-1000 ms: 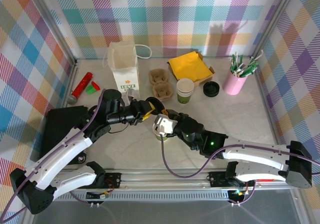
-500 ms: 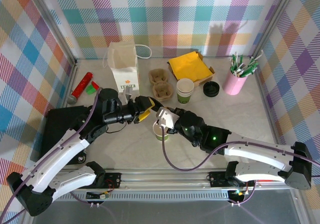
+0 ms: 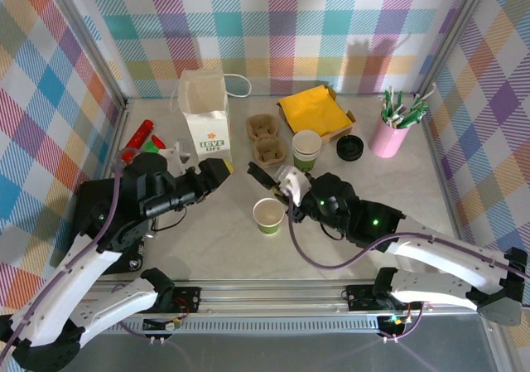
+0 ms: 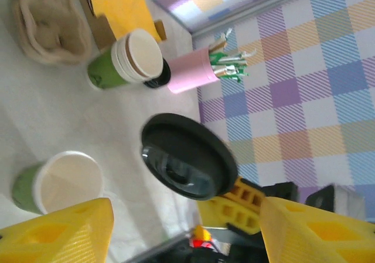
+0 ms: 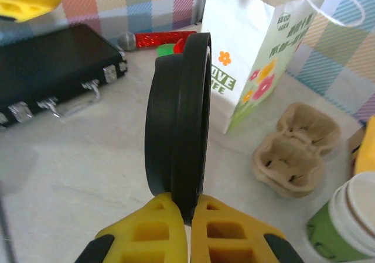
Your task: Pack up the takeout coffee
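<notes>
Takeout coffee cup (image 3: 269,215) stands upright and uncovered on the table's (image 3: 215,248) pale top, in front of the two grippers and touching neither. In your left wrist view the cup (image 4: 58,181) has a green lower wall and plain pale paper inside. Its round black lid (image 3: 258,171) is off: your right gripper (image 3: 277,180) has it clamped by the rim, on edge and raised over the table (the right wrist view gives the lid (image 5: 179,122) edge-on between the yellow fingers (image 5: 220,228)). Your left gripper (image 3: 213,173) hangs just left of the lid, jaws apart and holding nothing.

Behind it the white paper bag (image 3: 204,111) stands upright with its mouth open to the top. Right of the bag lies a pulp cup carrier (image 3: 267,137), both wells bare. Next come the stacked lidless cups (image 3: 306,150), then a second black lid (image 3: 349,147) flat on the table. The pink holder (image 3: 387,137) at far right is stuffed with green-and-white sticks (image 3: 402,107). Yellow napkins (image 3: 315,111) sit in a cardboard tray. A black case (image 3: 103,214) lies under your left arm.
</notes>
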`<state>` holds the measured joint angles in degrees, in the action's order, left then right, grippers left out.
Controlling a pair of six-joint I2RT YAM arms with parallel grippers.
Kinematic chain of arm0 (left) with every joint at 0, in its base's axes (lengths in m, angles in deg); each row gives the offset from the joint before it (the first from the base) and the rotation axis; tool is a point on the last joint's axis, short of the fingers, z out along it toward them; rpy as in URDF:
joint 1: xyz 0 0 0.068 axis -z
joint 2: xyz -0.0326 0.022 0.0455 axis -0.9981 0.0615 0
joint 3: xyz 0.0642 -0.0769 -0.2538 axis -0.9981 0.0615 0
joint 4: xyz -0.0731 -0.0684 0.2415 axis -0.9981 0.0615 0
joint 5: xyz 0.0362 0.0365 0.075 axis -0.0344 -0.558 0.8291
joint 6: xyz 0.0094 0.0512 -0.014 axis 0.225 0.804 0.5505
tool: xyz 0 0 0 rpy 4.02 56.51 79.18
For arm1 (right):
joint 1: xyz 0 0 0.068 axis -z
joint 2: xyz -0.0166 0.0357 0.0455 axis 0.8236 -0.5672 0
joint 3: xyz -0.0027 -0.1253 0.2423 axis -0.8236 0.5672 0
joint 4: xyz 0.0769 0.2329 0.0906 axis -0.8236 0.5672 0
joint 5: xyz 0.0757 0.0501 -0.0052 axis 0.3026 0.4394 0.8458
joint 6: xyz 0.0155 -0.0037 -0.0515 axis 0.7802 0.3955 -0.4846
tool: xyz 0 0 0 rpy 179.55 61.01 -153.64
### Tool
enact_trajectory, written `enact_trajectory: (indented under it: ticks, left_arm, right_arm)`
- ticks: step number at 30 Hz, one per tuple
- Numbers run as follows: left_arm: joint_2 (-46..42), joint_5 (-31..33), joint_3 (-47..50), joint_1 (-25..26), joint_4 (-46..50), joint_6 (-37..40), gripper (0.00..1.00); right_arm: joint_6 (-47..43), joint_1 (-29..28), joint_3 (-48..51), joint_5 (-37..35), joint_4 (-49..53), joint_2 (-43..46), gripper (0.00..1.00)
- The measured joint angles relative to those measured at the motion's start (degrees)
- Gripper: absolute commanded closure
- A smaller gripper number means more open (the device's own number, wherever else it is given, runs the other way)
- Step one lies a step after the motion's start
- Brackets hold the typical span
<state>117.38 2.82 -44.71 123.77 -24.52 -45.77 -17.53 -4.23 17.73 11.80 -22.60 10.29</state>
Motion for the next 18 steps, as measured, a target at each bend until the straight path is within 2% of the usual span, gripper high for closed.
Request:
enact_trajectory:
  ticks: [8, 18]
  left_arm:
    - [-8.15, 4.87, 4.55, 0.00, -0.11, 9.29, 0.30]
    - [-8.50, 3.21, 9.73, 0.00, -0.17, 13.14, 0.30]
  right_arm:
    - [20.61, 8.15, -1.40, 15.72, 6.27, 1.44, 1.00]
    - [41.05, 14.53, -0.28, 30.97, 9.33, 2.47, 1.00]
